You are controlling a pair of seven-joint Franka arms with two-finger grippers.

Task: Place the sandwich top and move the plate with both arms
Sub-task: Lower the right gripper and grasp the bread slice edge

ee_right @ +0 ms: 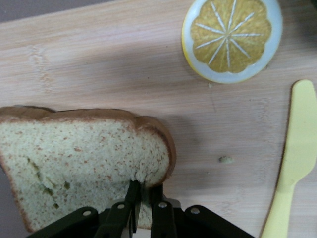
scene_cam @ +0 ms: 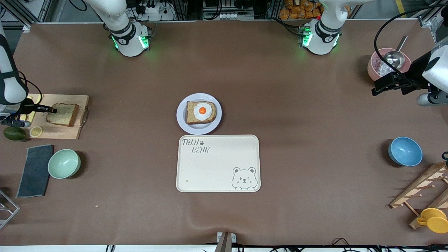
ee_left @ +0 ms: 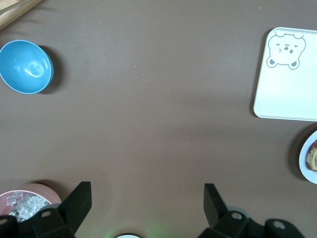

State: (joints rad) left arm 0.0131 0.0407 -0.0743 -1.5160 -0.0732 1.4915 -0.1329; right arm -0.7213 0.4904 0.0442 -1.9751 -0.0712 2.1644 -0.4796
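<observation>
Jaws of my right gripper pinch the bread slice on the cutting board beside a lemon half, my left gripper waits open, and the tray reads "TAIJI BEAR".

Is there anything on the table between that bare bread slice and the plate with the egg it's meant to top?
Nothing visible. The right tool is shut on the sandwich top on the cutting board; only bare table lies between it and the plate.

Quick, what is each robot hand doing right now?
Left gripper: open, holding nothing, up over the table near the pink bowl.
Right gripper: shut on the bread slice on the cutting board.
</observation>
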